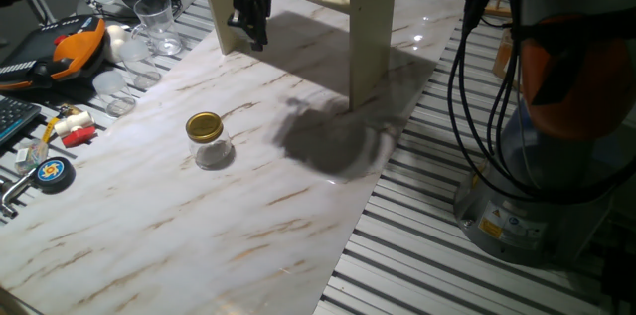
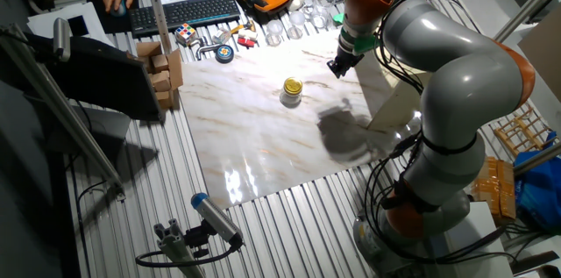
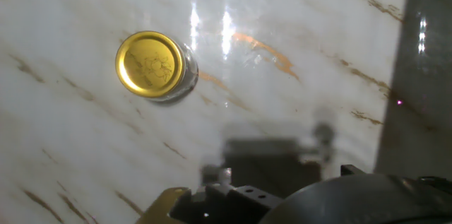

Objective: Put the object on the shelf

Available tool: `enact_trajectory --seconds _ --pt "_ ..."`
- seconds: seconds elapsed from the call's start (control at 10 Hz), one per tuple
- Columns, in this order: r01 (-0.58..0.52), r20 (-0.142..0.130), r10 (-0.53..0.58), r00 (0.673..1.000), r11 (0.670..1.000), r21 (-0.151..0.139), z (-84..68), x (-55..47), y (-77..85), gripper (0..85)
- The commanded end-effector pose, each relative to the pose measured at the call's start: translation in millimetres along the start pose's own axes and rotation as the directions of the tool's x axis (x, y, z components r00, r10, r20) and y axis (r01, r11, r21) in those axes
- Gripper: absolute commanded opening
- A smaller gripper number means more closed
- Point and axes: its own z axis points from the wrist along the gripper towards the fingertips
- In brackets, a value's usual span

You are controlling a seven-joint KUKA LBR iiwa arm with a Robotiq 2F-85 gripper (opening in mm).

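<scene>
The jar [image 1: 207,139], small clear glass with a gold lid, stands upright on the marble tabletop [image 1: 149,245]. It also shows in the other fixed view [image 2: 292,90] and in the hand view [image 3: 154,66], where I look down on its lid at the upper left. My gripper [image 1: 254,37] hangs above the table at the back, beyond the jar and apart from it. It is empty and its dark fingers look parted. It also shows in the other fixed view [image 2: 336,67]. The cream shelf [image 1: 373,27] stands on tall panel legs just behind and right of the gripper.
A lidless drinking glass [image 1: 157,19], small glass dishes [image 1: 111,84], an orange-black pendant [image 1: 55,52], a tape roll [image 1: 52,172] and small tools lie along the table's left side. The robot base [image 1: 556,156] and cables stand at the right.
</scene>
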Motion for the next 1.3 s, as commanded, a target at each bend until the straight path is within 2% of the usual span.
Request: enact_trajectory --seconds 0.0,0.5,1.2 --pt "0.0 0.0 0.0 1.0 1.0 0.0 0.1 -0.1 0.2 0.0" --pt "-0.015 0.007 0.015 1.0 1.0 -0.001 8.2 -3.3 7.7 0.0" --pt "-0.075 0.017 0.075 0.997 0.997 -0.006 26.0 -15.6 40.8 0.0"
